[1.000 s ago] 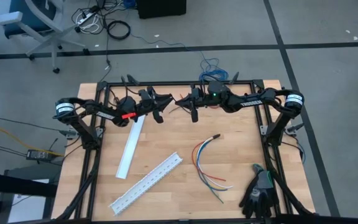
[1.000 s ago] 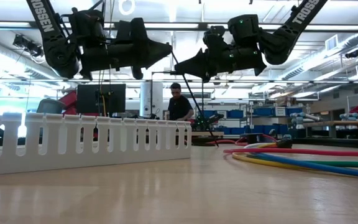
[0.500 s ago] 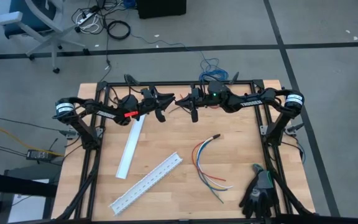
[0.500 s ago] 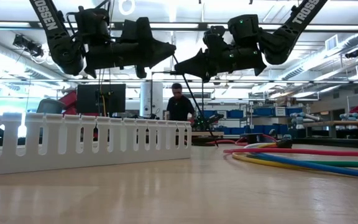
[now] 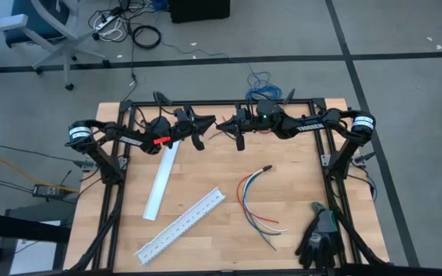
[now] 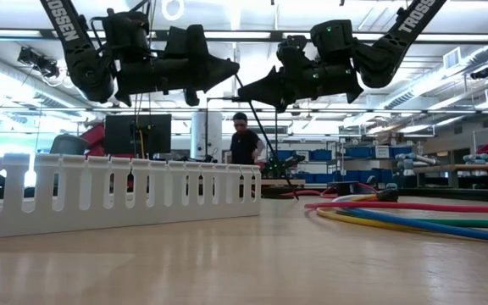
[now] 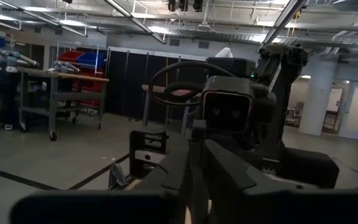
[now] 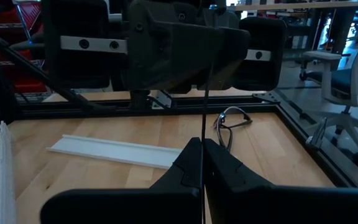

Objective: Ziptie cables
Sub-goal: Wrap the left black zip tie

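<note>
The cables point(image 5: 255, 201), a bunch of curved red, orange, blue, green and white wires, lie loose on the table right of centre, with the black-sleeved end point(image 5: 265, 168) toward the far edge. They also show at the right in the low view point(image 6: 413, 216). Both grippers hang high over the far edge, tip to tip. My right gripper point(image 5: 222, 124) is shut on a thin black strip point(image 8: 204, 106) that runs between them. My left gripper comes level from the table's left. Its fingers point(image 8: 185, 50) are closing around the strip's far end point(image 8: 207, 59), but the dark gripper body hides the exact place of contact. My right gripper pinches the strip point(image 8: 202, 134) between its two fingers, coming level from the table's right. The strip leaves the fingertips and runs straight on toward the left gripper, clear of the table.
A white slotted duct point(image 5: 181, 224) lies slanted at the near left, and a flat white cover strip point(image 5: 162, 180) lies beyond it. Black gloves point(image 5: 318, 238) sit at the near right corner. A black frame point(image 5: 221, 102) rims the table. A person point(image 6: 244, 140) stands far behind.
My left gripper has edged a little toward the right gripper and now stands tip to tip with it. The right gripper and the strip have kept still.
</note>
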Robot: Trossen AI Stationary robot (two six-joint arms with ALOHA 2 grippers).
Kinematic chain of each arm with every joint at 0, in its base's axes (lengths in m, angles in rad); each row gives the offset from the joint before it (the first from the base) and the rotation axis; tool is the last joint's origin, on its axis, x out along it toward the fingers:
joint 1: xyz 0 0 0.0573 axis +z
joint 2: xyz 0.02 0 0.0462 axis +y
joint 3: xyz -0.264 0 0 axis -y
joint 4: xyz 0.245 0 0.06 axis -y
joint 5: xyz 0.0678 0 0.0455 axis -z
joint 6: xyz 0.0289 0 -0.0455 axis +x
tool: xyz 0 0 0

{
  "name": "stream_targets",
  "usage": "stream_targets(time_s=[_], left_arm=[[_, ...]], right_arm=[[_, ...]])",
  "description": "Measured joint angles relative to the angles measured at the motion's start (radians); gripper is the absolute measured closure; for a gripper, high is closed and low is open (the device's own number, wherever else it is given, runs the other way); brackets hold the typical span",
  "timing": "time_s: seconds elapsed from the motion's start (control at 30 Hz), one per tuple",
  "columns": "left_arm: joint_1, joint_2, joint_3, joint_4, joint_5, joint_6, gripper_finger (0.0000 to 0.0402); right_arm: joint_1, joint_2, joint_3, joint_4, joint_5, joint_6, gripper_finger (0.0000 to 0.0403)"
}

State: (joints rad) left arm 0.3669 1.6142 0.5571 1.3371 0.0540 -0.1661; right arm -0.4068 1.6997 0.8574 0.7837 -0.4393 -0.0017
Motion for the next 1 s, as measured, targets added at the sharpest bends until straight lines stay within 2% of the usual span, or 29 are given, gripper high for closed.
stream_targets(time_s=[0.13,0.6,0.83,1.0], left_arm=[[0.007,0.000,0.000,-0.011,0.004,-0.002,0.0393],[0.044,0.000,-0.007,-0.071,0.030,-0.018,0.0400],[0.094,0.000,-0.056,-0.084,0.028,-0.100,0.0401],[0.158,0.000,-0.080,-0.102,0.086,-0.222,0.0401]], right_arm=[[0.000,0.000,0.000,-0.003,0.000,0.000,0.0403],[0.000,0.000,0.000,-0.059,0.002,-0.033,0.0398],[0.000,0.000,-0.001,-0.130,0.002,-0.091,0.0342],[0.000,0.000,-0.001,-0.176,0.002,-0.162,0.0302]])
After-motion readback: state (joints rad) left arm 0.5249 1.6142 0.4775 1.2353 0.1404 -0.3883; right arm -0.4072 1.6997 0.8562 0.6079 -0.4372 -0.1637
